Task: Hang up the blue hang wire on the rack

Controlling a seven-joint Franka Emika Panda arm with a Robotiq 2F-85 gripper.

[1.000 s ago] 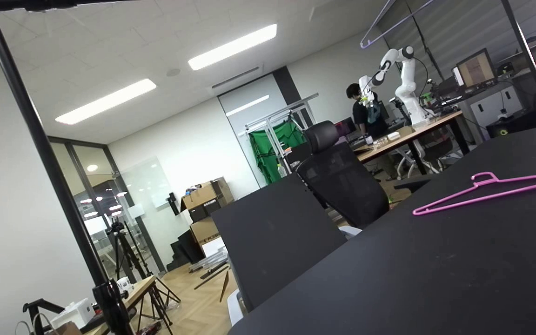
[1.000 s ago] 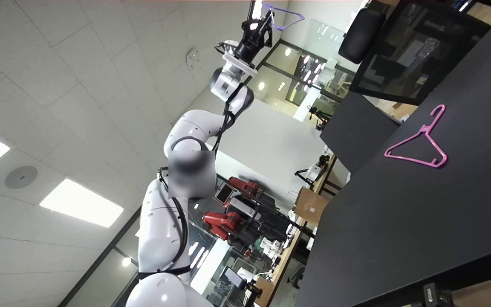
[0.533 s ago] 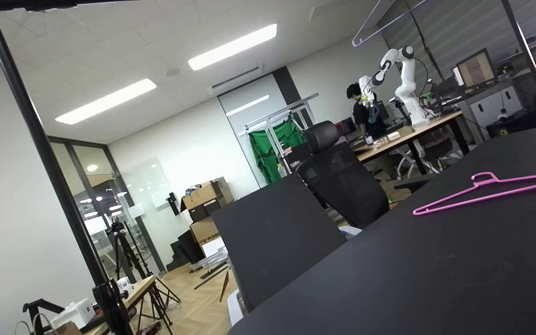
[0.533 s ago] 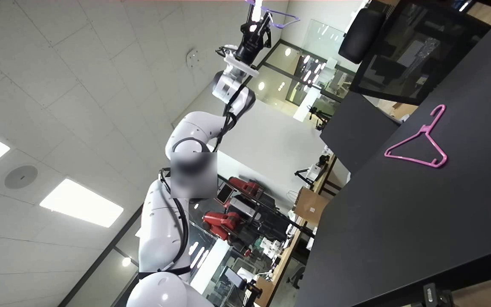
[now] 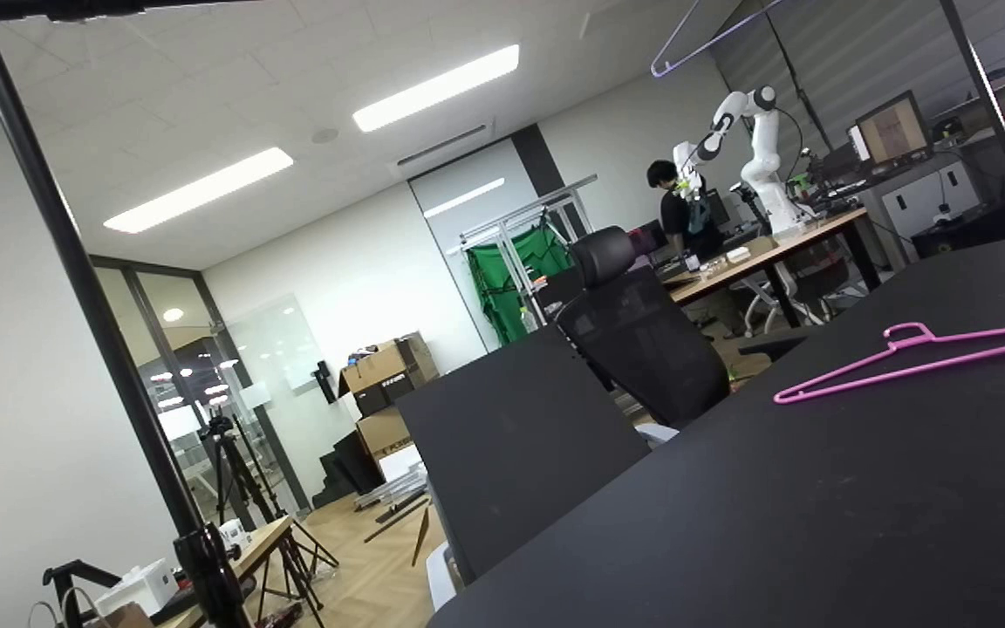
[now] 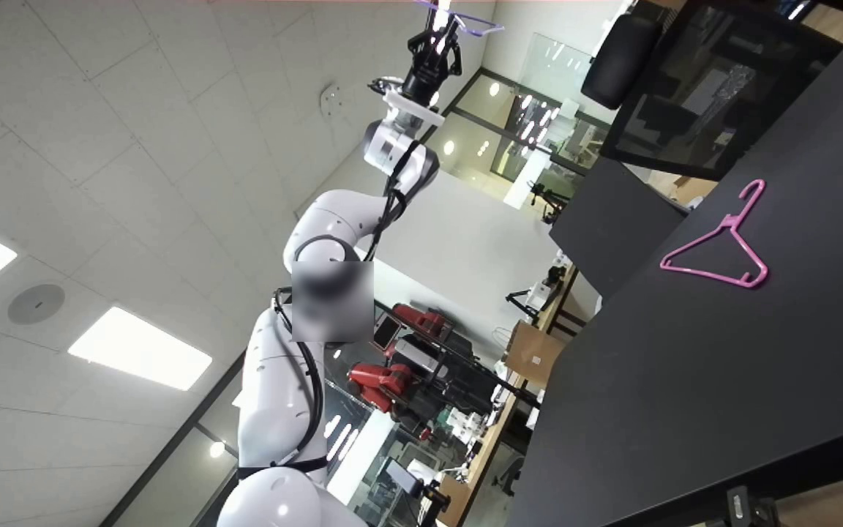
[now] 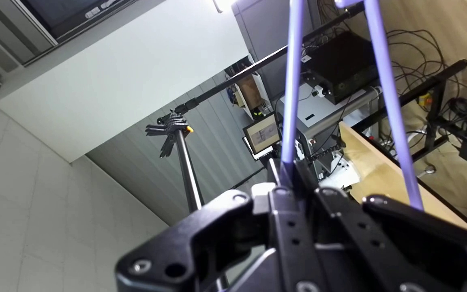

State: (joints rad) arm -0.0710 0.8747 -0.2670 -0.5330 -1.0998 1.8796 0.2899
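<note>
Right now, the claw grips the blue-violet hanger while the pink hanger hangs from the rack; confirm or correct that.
Not quite: the pink hanger lies on the black table, as both exterior views show. The claw does grip the blue-violet hanger.

In the wrist view, the top edge crops the blue hang wire; the gripper hides its lower part. In an exterior view, the pink hanger runs off the right edge.
</note>
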